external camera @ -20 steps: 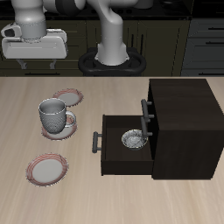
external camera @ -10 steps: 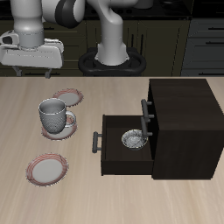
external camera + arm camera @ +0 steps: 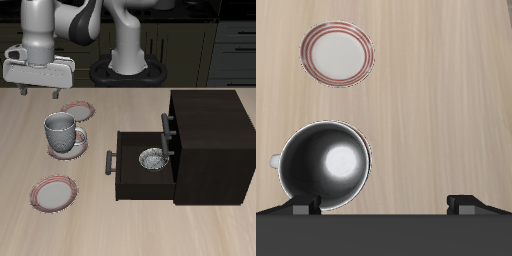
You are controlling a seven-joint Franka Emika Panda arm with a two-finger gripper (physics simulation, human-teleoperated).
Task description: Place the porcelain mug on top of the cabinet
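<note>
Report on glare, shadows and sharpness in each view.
Exterior view: even, soft light; the open drawer interior is dark around the small patterned bowl; edges are crisp, with no blur. Wrist view: a bright highlight sits inside the porcelain mug, whose interior is otherwise dark; the pink-rimmed plate and wood grain are sharp; the hand frames the edge, fingers dark.

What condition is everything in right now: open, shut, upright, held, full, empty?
gripper: open, holding nothing, above the table.
porcelain mug: upright, empty, not held.
cabinet: nothing on top.
drawer: pulled open.
small bowl: inside the drawer, upright.
plates: flat, one under the mug, the other two empty.
</note>
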